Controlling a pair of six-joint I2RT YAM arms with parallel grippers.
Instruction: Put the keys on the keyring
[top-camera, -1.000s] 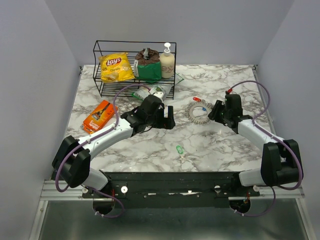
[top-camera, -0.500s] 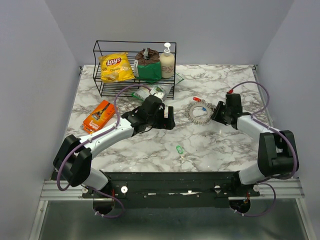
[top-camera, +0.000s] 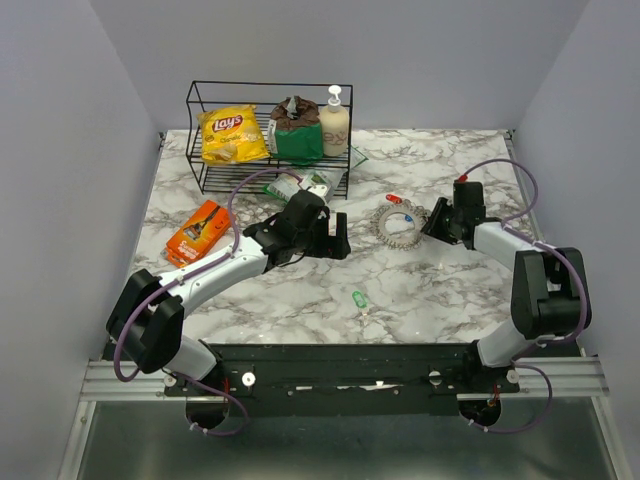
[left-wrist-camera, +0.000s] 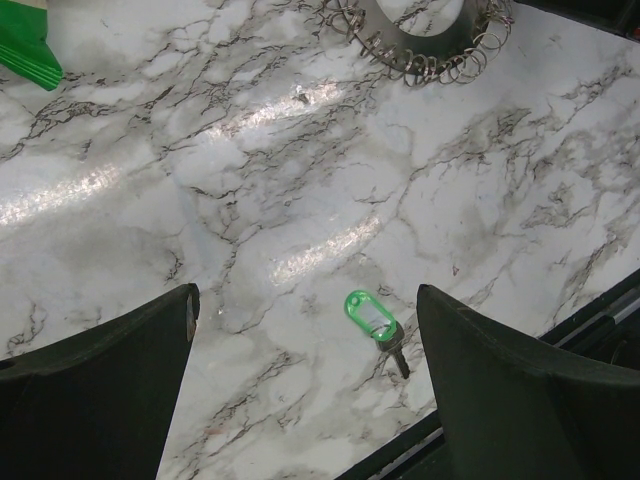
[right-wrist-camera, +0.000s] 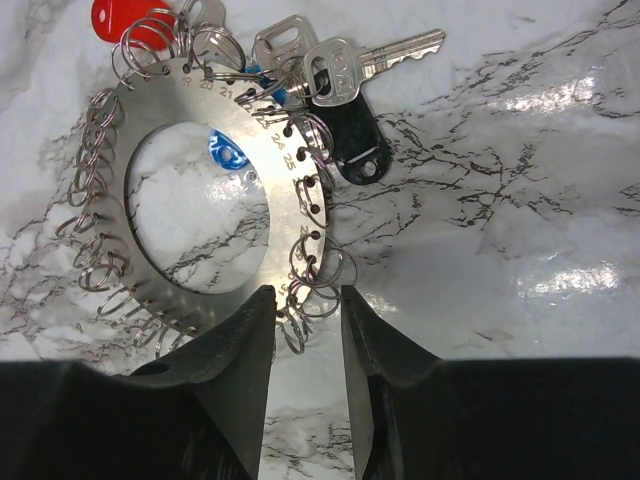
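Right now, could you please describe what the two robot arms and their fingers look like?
The left arm and right arm share pale grey-white links between black joint housings. A thin purple cable loops along each, with a small red connector on the right one. The left fingers and right fingers are broad black wedges.

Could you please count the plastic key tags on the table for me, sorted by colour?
Green key tag: 1
Red key tag: 1
Blue key tag: 1 (partly hidden under the metal ring plate)
Black key tag: 1
Total: 4
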